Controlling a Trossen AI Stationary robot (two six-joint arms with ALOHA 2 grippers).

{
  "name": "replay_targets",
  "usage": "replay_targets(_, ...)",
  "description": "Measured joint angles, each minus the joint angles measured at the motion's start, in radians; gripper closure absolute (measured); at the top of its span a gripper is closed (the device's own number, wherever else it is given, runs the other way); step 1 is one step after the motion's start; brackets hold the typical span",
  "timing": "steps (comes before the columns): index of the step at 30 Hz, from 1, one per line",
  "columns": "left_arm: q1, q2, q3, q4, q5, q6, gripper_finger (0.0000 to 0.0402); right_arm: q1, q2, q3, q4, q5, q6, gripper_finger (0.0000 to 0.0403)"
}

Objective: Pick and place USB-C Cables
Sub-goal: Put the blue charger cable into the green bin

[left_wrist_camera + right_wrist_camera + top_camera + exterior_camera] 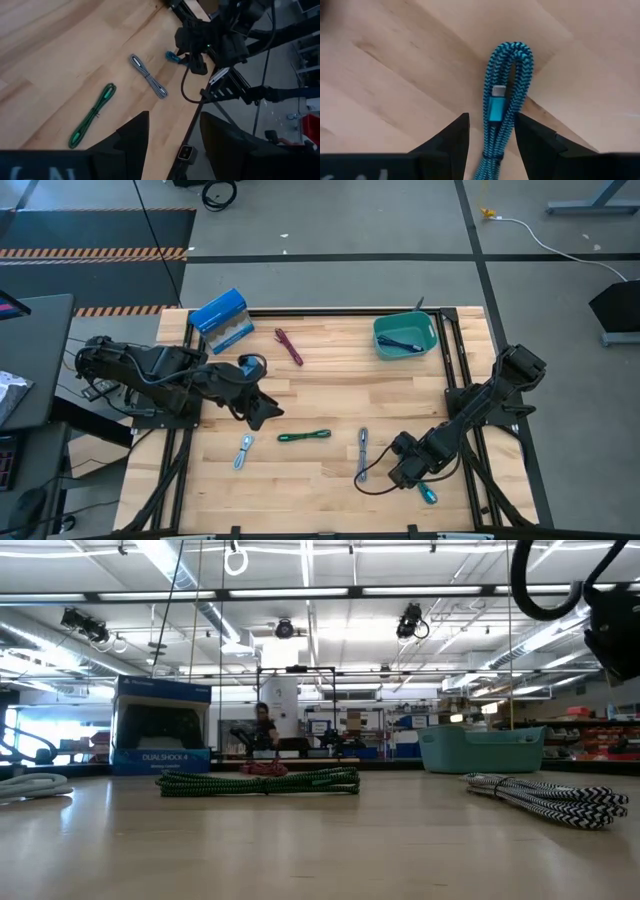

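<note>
My right gripper (491, 145) is open and low over the table's near right part, its fingers on either side of the teal USB-C cable (502, 95) without touching it. That cable (428, 495) lies flat on the wood. My left gripper (170, 145) is open and hovers over the table's left middle (262, 408), holding nothing. The green cable (304, 436), grey cable (362, 454), silvery-blue cable (243, 451) and maroon cable (289, 346) lie flat on the table. A dark cable (400, 343) lies inside the teal bin (381, 330).
A blue box (222, 321) stands at the far left edge, and the teal bin sits at the far right. In the low view the green cable (260, 782) and grey cable (545, 798) lie in front. A person (263, 725) stands far behind the table.
</note>
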Motion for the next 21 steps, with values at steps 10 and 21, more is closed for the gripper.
replay_targets(10, 0.0, 0.0, 0.0, 0.0, 0.028, -0.011, 0.0218, 0.0, -0.002, -0.052, 0.03, -0.005, 0.0, 0.0241)
replay_targets(21, 0.002, 0.0, 0.0, 0.0, 0.032, -0.011, 0.0218, 0.0, -0.004, -0.084, 0.03, 0.0, 0.001, 0.029)
